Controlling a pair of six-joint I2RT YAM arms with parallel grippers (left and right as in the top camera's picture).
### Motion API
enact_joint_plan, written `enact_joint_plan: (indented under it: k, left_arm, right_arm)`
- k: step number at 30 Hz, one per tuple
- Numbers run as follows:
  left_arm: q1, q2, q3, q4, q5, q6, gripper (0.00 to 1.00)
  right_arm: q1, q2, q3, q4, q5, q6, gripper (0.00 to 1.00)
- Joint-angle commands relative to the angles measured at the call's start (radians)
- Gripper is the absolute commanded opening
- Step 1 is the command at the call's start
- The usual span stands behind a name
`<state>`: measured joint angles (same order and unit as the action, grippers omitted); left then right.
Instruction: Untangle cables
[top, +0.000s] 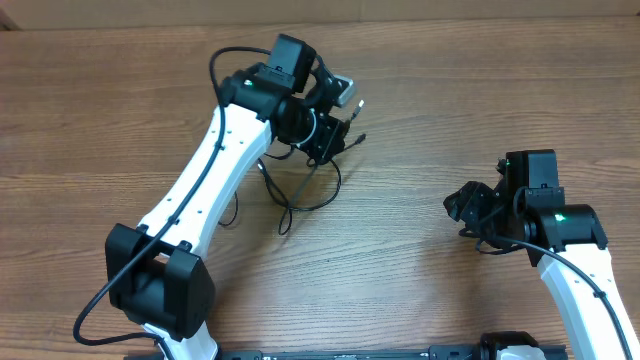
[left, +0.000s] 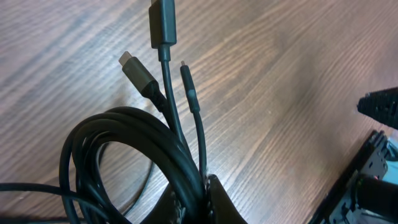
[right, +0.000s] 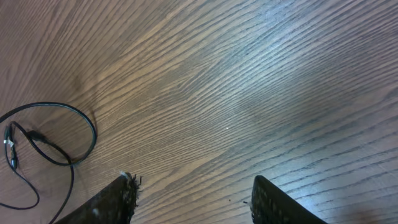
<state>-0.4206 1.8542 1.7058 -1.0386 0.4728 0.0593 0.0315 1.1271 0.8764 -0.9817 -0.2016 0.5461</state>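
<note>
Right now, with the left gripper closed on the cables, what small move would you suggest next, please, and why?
Probably bring the right gripper toward the loose loop on the table. It stands open and empty, apart from the cables, while the left gripper is shut on them, so a second grip seems needed to pull them apart.

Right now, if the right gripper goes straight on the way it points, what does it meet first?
Probably the brown wood-grain table top: the open right gripper points at bare wood. The thin black looped cable lies to the side of that line, though depth is unclear.
</note>
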Motion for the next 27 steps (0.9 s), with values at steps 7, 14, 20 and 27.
enact_joint_plan:
  k: [7, 14, 20, 27]
  left_arm:
    - [-0.103, 0.003, 0.011, -0.098, -0.019, 0.132, 0.47]
    - [-0.103, 0.016, 0.009, -0.09, -0.353, -0.119, 0.52]
    - [-0.106, 0.173, -0.004, -0.064, -0.341, -0.217, 0.19]
    - [-0.111, 0.391, -0.004, -0.099, -0.315, -0.193, 0.39]
  right_arm:
    - [-0.003, -0.002, 0.0, 0.002, 0.009, -0.005, 0.57]
    - [-0.003, -0.002, 0.0, 0.002, 0.01, -0.005, 0.58]
    - [-0.003, -0.002, 0.0, 0.003, 0.01, -0.005, 0.58]
    - [-0.003, -0.002, 0.0, 0.008, 0.01, -0.005, 0.58]
